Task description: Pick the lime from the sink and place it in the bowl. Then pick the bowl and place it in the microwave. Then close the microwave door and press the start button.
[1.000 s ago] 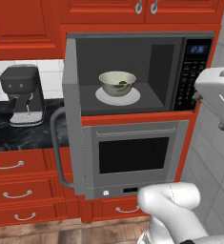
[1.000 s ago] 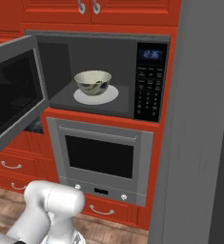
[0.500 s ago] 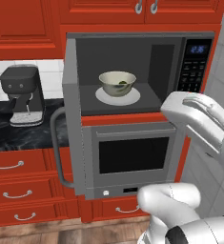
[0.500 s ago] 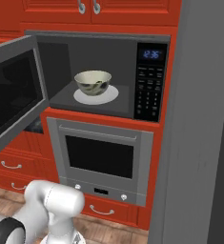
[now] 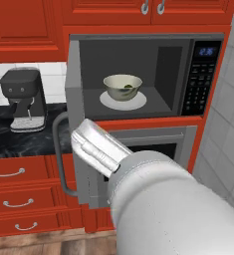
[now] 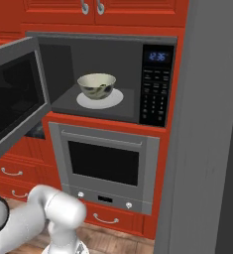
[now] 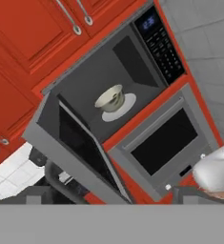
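A: Item 1, microwave [image 6: 103, 79]?
B: Built-in, grey steel, set among red cabinets [image 6: 103, 12]. Cavity dark. Keypad panel [image 6: 155, 87] on its right side, blue digits lit.

A: Item 2, microwave door [image 6: 11, 99]?
B: Swung wide open to the left, dark glass window. In left base view seen edge-on, w/ a curved grey handle [image 5: 58, 154].

A: Bowl [image 5: 122, 87]?
B: Pale cream-green, upright, inside the microwave, sitting on a flat white plate [image 5: 122, 101], roughly mid-cavity. Dark-green patch inside bowl, the lime [image 5: 128, 88] as far as can be told; small, partly hidden by the rim.

A: Pincer?
B: Finger tips [image 7: 35, 194] low in hand view, set far apart, nothing btwn them. Fully spread, holding nothing. Hand view looks from well back at the microwave, rolled to one side.

A: Other?
B: Oven [image 6: 103, 163] directly below microwave, dark window, knobs along the bottom. Black coffee machine [image 5: 23, 99] on dark counter [image 5: 19, 142] to the left. Drawers [image 5: 19, 199] under the counter. White arm fills the lower right of left base view.
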You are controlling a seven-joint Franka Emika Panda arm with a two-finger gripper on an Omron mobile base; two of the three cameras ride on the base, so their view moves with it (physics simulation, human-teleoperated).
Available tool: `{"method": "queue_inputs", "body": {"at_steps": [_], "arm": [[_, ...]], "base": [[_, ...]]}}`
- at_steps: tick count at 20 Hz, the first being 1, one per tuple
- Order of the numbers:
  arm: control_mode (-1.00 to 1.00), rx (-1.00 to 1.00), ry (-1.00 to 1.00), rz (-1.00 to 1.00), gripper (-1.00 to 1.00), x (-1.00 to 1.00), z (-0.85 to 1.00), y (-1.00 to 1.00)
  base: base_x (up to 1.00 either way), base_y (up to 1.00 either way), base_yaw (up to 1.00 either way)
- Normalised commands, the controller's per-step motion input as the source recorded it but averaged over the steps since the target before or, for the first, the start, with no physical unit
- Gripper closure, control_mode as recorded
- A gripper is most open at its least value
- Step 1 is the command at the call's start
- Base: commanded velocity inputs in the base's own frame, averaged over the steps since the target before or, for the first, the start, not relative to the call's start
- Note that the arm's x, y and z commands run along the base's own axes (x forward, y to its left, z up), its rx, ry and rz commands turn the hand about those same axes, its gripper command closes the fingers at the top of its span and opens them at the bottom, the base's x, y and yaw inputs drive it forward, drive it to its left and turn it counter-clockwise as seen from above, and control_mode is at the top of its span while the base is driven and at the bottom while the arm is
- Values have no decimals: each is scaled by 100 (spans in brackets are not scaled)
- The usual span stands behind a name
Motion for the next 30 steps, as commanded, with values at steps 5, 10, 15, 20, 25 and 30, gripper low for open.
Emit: {"method": "queue_inputs", "body": {"at_steps": [5, 10, 15, 20, 25, 30], "arm": [[-100, 0, 0, -10, -100, 38, -59, 79], [-100, 0, 0, -7, -100, 69, -61, 66], [-100, 0, 0, -8, -100, 75, -58, 50], [-100, 0, 0, -7, -100, 73, -72, 23], [-100, 0, 0, -8, -100, 77, -45, 12], [-100, 1, 0, -5, -100, 77, -26, 1]], "base": [[0, 0, 0], [0, 0, 0], [0, 0, 0], [0, 0, 0], [0, 0, 0], [0, 0, 0]]}}
